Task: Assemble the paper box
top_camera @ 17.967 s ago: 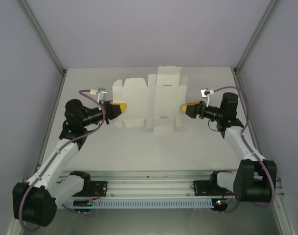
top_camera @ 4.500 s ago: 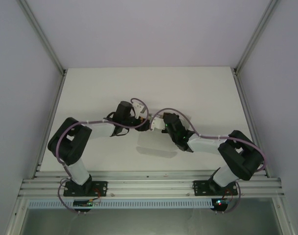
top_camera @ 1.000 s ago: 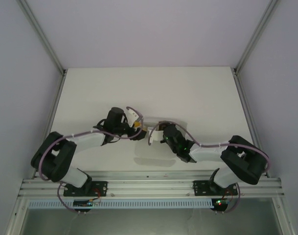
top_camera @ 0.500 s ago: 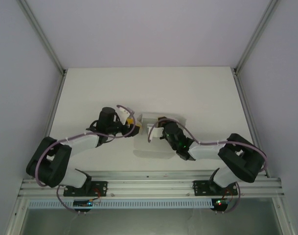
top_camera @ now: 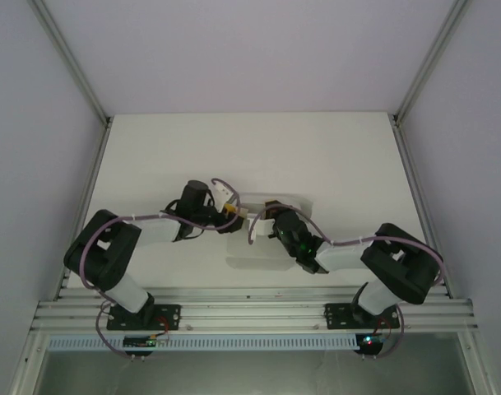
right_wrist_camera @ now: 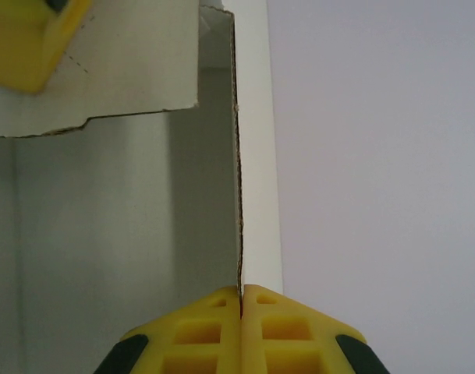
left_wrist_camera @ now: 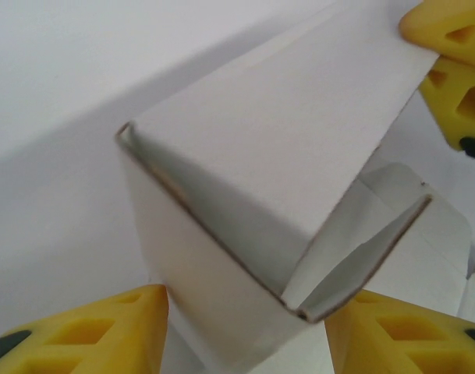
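Top external view: the paper box (top_camera: 287, 202) — white card, partly folded — sits near the middle of the table (top_camera: 357, 156), a little toward 6 o'clock, with the left gripper (top_camera: 235, 216) at its 9 o'clock end.

Left wrist view has a folded corner of the box pointing down between the two yellow fingers (left_wrist_camera: 89, 335). One panel slopes up toward 1 o'clock and an open pocket of card lies at 4 o'clock. The jaws stand apart with the card just beside each finger — whether they squeeze it I cannot tell.

Right wrist view: the right gripper (right_wrist_camera: 242, 293) is clenched on a thin wall of the box seen edge-on, its raw edge running from the fingertips straight up to 12 o'clock. A flap (right_wrist_camera: 104, 70) with a cut edge spans 10 to 11 o'clock, and a yellow finger of the left gripper sits in the 11 o'clock corner.
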Available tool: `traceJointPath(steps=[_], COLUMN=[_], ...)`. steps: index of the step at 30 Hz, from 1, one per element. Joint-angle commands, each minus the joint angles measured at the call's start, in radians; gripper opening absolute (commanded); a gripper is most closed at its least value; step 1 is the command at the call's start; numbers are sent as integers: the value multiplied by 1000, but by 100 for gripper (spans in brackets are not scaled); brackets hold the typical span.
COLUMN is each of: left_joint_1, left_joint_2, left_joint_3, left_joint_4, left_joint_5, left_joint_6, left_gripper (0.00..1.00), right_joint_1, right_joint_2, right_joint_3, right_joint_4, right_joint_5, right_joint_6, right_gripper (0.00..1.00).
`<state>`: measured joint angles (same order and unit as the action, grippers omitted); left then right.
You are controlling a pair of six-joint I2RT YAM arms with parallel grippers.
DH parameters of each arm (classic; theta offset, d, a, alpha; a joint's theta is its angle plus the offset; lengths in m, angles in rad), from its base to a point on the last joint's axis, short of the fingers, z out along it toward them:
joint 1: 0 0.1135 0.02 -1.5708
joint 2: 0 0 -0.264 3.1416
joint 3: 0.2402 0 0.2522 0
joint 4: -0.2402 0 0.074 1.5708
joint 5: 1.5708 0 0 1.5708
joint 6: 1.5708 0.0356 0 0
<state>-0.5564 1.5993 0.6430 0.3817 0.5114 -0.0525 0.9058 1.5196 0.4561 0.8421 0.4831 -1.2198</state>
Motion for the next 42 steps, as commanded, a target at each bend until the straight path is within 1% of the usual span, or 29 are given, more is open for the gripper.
traceJointPath(steps=[1,3,5,6,9,12,15,16,18,20,23,24,25,29,31,36,39,42], left_joint_1=[-24,-46,-67,-77,-117,-144,-165,-171,-175,-176,-178,-177,-178,-177,-177,-177,-180,-199], left_joint_2=[28,42,55,59,66,82,106,115,126,137,145,148,152,166,172,185,195,206], left_joint_3=[41,51,53,50,40,29,44,47,50,43,44,47,50,69,75,79,73,86], left_joint_4=[43,42,52,57,97,135,122,121,132,168,187,187,184,144,142,186,247,241], left_joint_5=[-107,-193,-278,-323,-472,-590,-682,-693,-675,-609,-485,-449,-423,-371,-376,-449,-544,-660], left_joint_6=[8,16,22,25,17,9,-4,-8,-2,12,44,55,61,61,61,61,61,61], left_gripper=[48,40,28,25,24,23,22,22,26,29,29,32,34,34,34,34,34,34], right_joint_1=[13,16,18,18,19,19,21,22,23,22,18,15,11,-2,-6,-8,-8,-11], right_joint_2=[16,17,17,17,15,16,16,15,12,7,-2,-6,-12,-30,-37,-44,-47,-55], right_joint_3=[4,5,5,4,6,7,7,7,9,12,17,18,19,25,23,26,33,37], right_joint_4=[-7,-14,-21,-25,-37,-57,-63,-63,-68,-86,-120,-131,-150,-197,-203,-216,-262,-281], right_joint_5=[15,20,23,23,23,23,32,33,32,19,4,-2,-11,-36,-44,-56,-73,-73], right_joint_6=[32,36,40,43,61,81,97,105,120,136,159,167,178,213,216,226,254,272], right_gripper=[0,0,0,0,0,0,0,0,0,0,0,0,0,0,0,0,0,0])
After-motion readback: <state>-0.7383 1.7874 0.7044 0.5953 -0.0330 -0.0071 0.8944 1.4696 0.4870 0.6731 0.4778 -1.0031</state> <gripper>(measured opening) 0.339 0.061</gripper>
